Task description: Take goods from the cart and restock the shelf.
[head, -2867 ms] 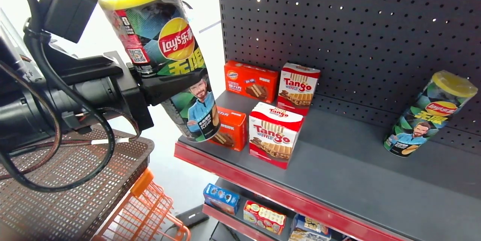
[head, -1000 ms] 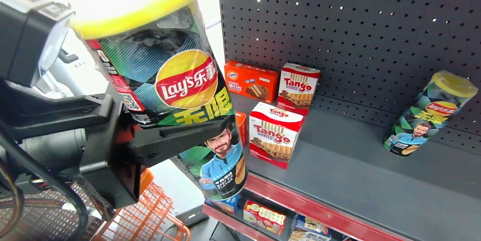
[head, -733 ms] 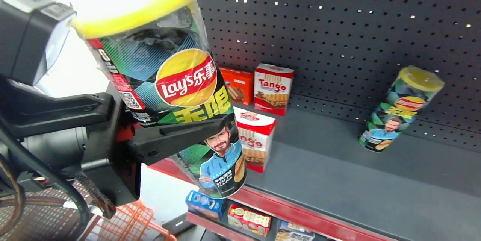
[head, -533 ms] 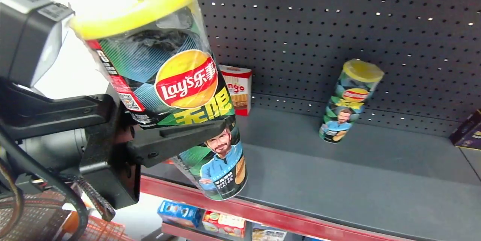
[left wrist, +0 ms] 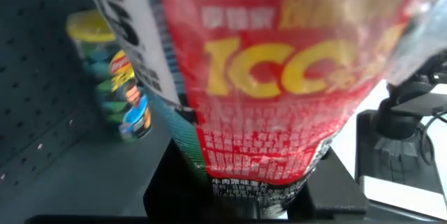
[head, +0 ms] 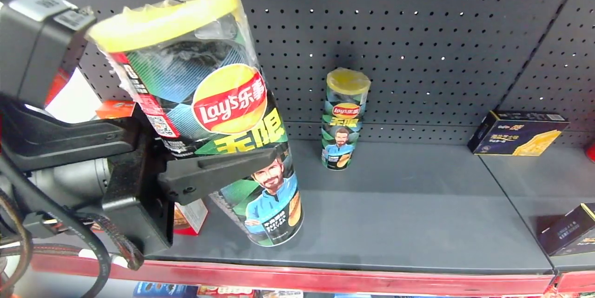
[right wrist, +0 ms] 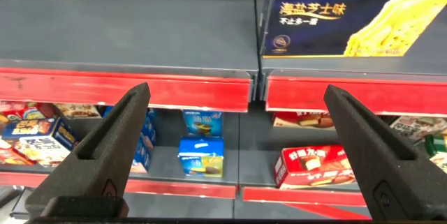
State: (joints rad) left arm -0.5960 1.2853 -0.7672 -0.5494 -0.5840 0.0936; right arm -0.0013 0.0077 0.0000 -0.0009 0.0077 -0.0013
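The left hand (head: 232,158) clamps a tall yellow-lidded, green-and-black crisp can (head: 204,102), tilted over the front of the grey metal shelf (head: 409,214); the right hand (right wrist: 236,91) gapes wide. Released aslant, the can would likely topple and roll off, or strike the matching can (head: 345,119) behind.

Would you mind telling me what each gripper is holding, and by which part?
Left gripper clamps the yellow-lidded chip canister around its middle; right gripper holds nothing.
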